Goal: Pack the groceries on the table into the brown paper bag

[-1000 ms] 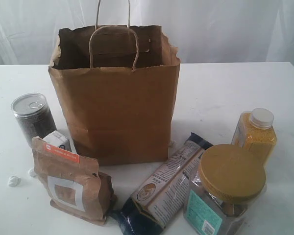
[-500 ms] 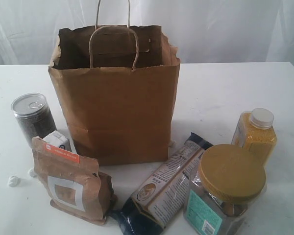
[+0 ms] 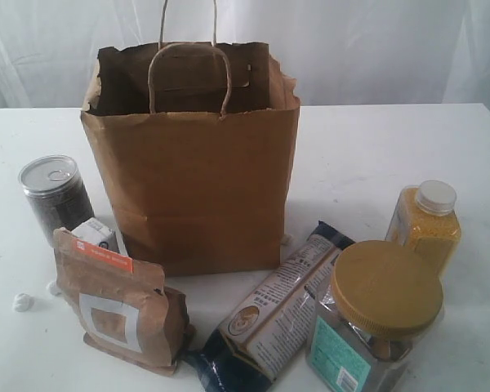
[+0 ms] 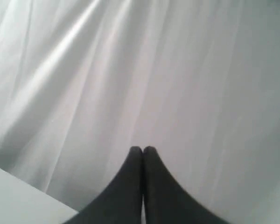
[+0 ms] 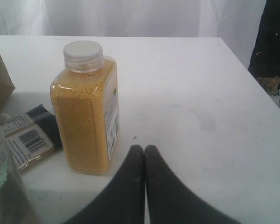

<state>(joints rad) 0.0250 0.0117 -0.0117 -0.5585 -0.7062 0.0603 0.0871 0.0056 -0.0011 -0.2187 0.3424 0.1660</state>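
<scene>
Exterior view: groceries ring an open bag

Nearest us, the big gold-lidded clear jar [image 3: 376,318] stands just beside the long dark-blue packet [image 3: 273,314]. The brown orange-striped pouch [image 3: 118,302], at left, partly hides the small white-blue carton [image 3: 96,234]. Behind come the grey pull-tab can [image 3: 55,196] and the yellow white-capped bottle [image 3: 425,224], all on the table [image 3: 367,155] around the upright brown paper bag [image 3: 196,180]. Only the wrist views show us the arms' ends. The right gripper [image 5: 144,148], fingers pressed together and empty, is near the bottle. The left gripper [image 4: 143,150], likewise closed, faces a white curtain [image 4: 130,70].

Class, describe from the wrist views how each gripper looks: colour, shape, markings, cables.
The left gripper has two plain matte-black fingers that widen from rounded tips towards the base. No markings or cables show. The right gripper looks the same.
</scene>
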